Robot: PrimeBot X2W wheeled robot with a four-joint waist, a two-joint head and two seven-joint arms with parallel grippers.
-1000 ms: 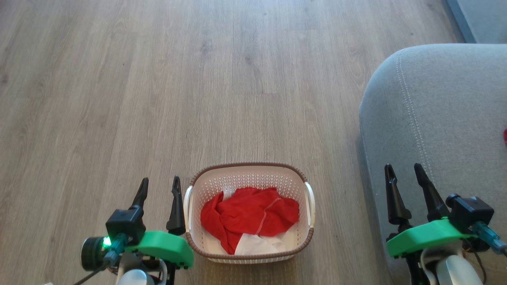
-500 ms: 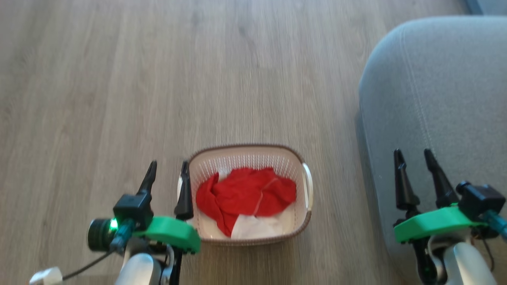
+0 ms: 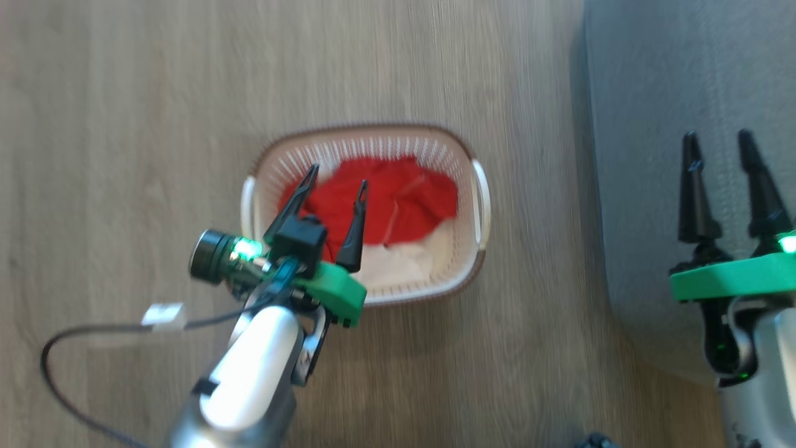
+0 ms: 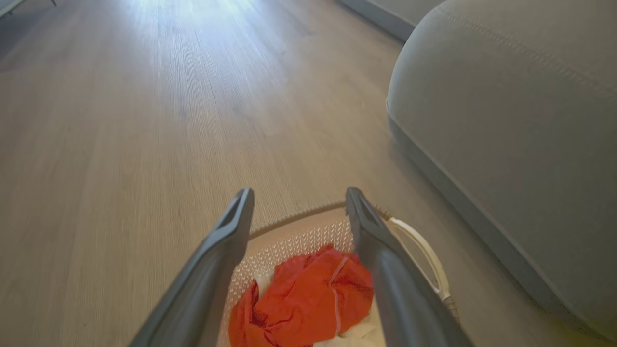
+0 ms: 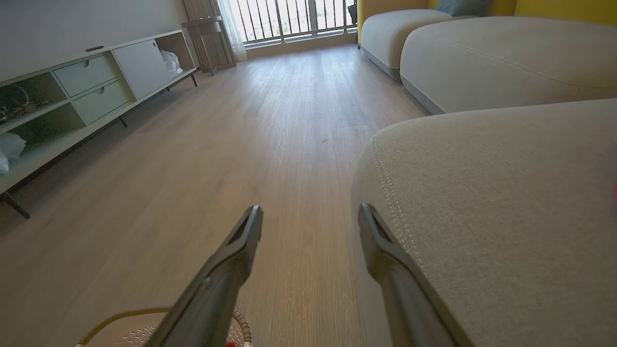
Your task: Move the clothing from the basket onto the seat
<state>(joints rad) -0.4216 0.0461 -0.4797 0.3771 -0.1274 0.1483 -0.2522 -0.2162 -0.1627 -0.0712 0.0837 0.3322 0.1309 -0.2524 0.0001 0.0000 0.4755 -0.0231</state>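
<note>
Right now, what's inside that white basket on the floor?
Crumpled red clothing fills most of the basket, with white fabric showing at its near side. Whatever lies underneath the pile is covered, and the left gripper hides a bit.

You are viewing a room where daylight is entering through the barred window (image 5: 294, 21) and spreading across the pale wood-plank floor (image 5: 270, 120). Left of the window, a curtain (image 5: 226, 29) is hanging and a low pale cabinet (image 5: 111, 77) is standing along the white wall (image 5: 72, 24). Right of the window, farther grey sofa sections (image 5: 482, 58) are sitting before a yellow wall (image 5: 564, 7).
</note>
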